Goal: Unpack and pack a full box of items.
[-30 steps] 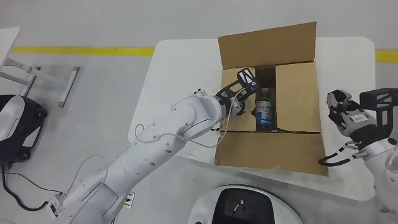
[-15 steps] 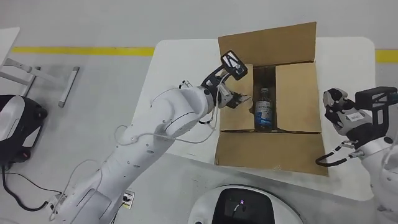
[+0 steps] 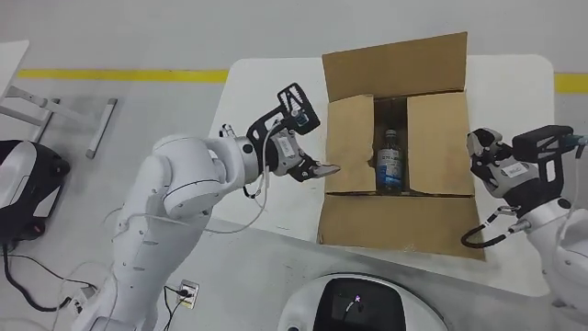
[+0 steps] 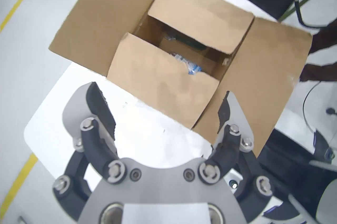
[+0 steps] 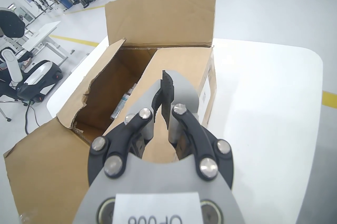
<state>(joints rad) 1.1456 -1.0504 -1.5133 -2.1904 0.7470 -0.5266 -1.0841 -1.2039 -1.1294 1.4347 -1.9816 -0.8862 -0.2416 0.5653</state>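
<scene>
Bottle (image 3: pixel 391 161) lies in the box (image 3: pixel 395 69) along twelve-to-six, at three o'clock from our spread, empty left gripper (image 3: pixel 317 169); our clenched right gripper (image 5: pixel 164 84) sits at the bottle's three o'clock.

A white table (image 3: pixel 262 101) with round corners stands on a gray floor (image 3: pixel 138 18). One big brown cardboard box (image 3: pixel 400 223) sits on the table. Its flaps are open, and it covers the middle.

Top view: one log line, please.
box: open | bottle: inside | left end effector: open, beside box | right end effector: shut
</scene>
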